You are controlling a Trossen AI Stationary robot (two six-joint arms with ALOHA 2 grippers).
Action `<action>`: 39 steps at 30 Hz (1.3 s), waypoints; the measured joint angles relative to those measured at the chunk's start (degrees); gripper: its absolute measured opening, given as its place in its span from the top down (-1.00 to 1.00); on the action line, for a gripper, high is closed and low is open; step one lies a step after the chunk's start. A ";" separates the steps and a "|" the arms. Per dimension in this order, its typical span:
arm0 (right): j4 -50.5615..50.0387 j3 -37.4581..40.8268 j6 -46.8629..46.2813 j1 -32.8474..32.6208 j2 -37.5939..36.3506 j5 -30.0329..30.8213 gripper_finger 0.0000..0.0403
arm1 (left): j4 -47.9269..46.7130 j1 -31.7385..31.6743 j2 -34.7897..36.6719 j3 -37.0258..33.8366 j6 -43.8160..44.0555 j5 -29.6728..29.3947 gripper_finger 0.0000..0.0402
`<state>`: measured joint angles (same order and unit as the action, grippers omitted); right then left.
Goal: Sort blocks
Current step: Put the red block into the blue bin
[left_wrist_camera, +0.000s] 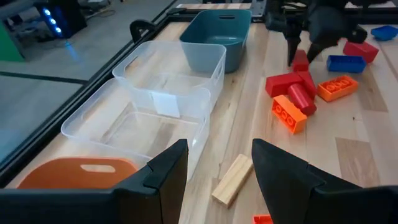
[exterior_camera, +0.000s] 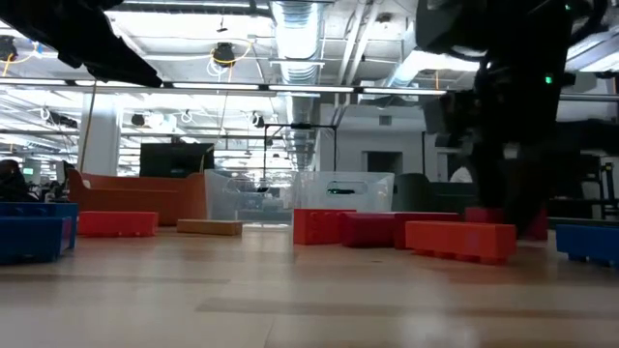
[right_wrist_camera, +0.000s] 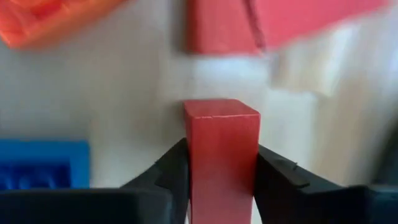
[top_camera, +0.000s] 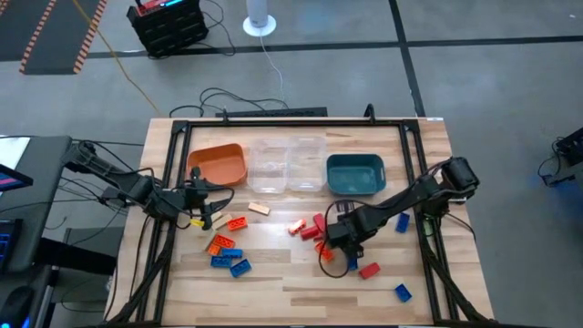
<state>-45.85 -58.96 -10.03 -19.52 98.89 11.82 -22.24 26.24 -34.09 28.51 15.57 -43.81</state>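
Red, orange, blue and tan blocks lie scattered on the wooden table (top_camera: 301, 273). My right gripper (top_camera: 335, 239) points steeply down in the red and orange cluster at mid-table, shut on a red block (right_wrist_camera: 221, 143). The same gripper (left_wrist_camera: 301, 50) and red block (left_wrist_camera: 300, 61) show in the left wrist view. My left gripper (top_camera: 208, 217) hovers open near the orange tray (top_camera: 219, 164), with nothing between its fingers (left_wrist_camera: 168, 171). Past them a tan block (left_wrist_camera: 233, 180) lies flat on the table. My right gripper pinches the red block's two opposite long sides (right_wrist_camera: 194, 163) between its two fingers, coming from above and pointing steeply down. The block runs on past the fingertips toward the table. Whether its lower end rests on the table does not show.
Along the far side stand the orange tray, two clear trays (top_camera: 287, 164) and a teal tray (top_camera: 355, 173). Orange and blue blocks (top_camera: 226, 253) lie near my left gripper. A red block (top_camera: 368, 270) and two blue blocks (top_camera: 402, 221) (top_camera: 402, 292) lie to the right.
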 joint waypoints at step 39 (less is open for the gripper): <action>1.47 -5.93 -5.73 11.77 -14.08 2.18 -0.01 | -2.81 0.00 0.02 0.00 0.20 4.67 0.14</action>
<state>-44.38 -64.88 -15.76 -7.75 84.81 14.00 -25.05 26.24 -34.06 28.51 15.77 -39.13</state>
